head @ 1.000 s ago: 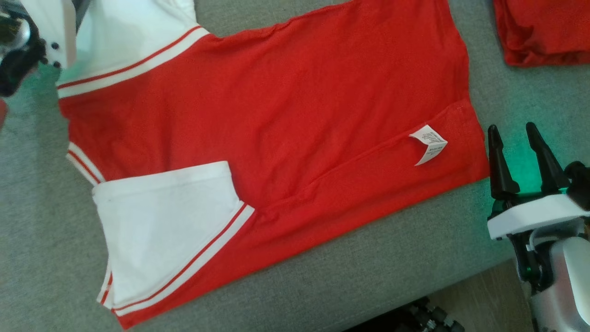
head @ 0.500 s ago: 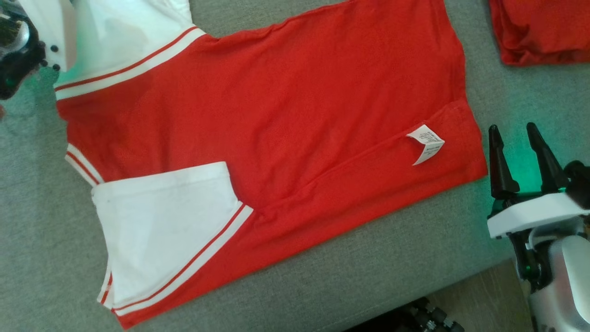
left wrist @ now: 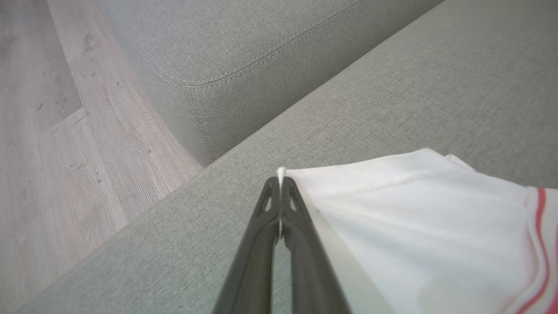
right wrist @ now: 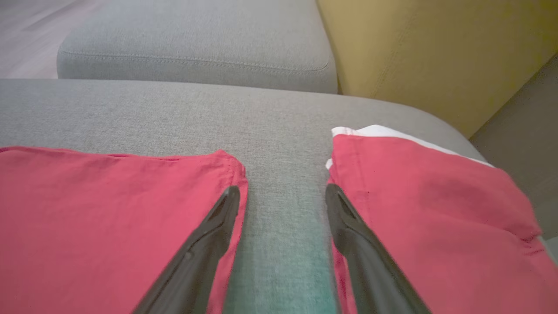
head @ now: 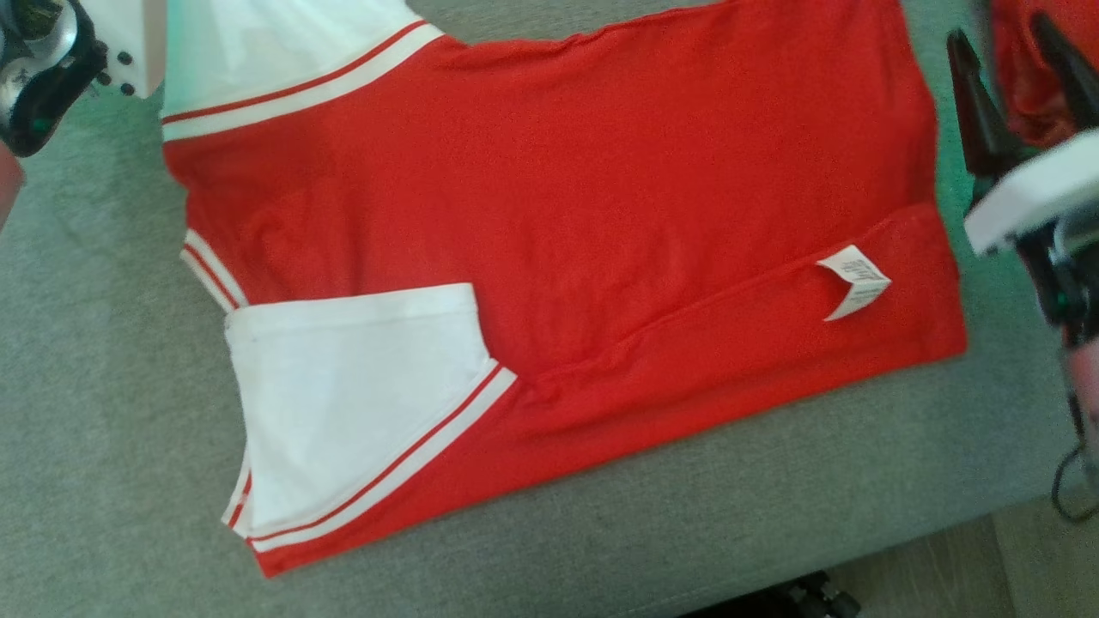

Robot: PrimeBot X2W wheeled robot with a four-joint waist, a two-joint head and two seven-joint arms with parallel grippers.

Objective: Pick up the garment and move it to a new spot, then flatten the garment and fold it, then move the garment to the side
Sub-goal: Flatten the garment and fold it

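- Left gripper (left wrist: 279, 188): clamped on white sleeve edge of red-and-white fabric garment (left wrist: 414, 226).
- Right gripper (right wrist: 282, 192): spread wide, empty, above grey fabric cushion (right wrist: 279, 126).

Background: grey fabric sofa seat (head: 103, 386), pale wood-plank floor (left wrist: 52, 131).
Second folded red cloth with white edge (right wrist: 436, 218) lies on the seat; mustard-yellow upholstered panel (right wrist: 436, 52) behind it.
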